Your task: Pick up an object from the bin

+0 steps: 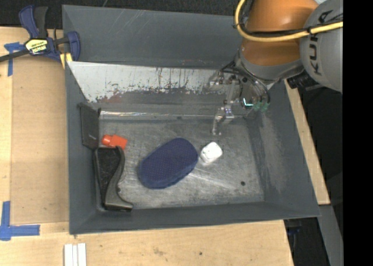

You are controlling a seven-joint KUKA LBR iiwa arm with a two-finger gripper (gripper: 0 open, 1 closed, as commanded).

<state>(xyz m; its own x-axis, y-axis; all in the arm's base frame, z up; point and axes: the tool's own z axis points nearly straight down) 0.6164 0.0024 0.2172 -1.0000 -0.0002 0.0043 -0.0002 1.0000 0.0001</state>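
Note:
My gripper [236, 113] hangs above the back right part of the bin floor, its fingers open and nothing between them. One fingertip [220, 121] points down toward the floor. A small white lump [211, 153] lies just in front of and below that fingertip, apart from it. Touching the white lump on its left is a dark blue oval pad [168, 163], lying flat in the middle of the bin.
A black pistol-shaped tool with an orange trigger [108, 166] lies along the bin's left wall. The arm's orange dome hangs over the bin's back right corner. Bare floor lies to the right of the white lump and along the front wall.

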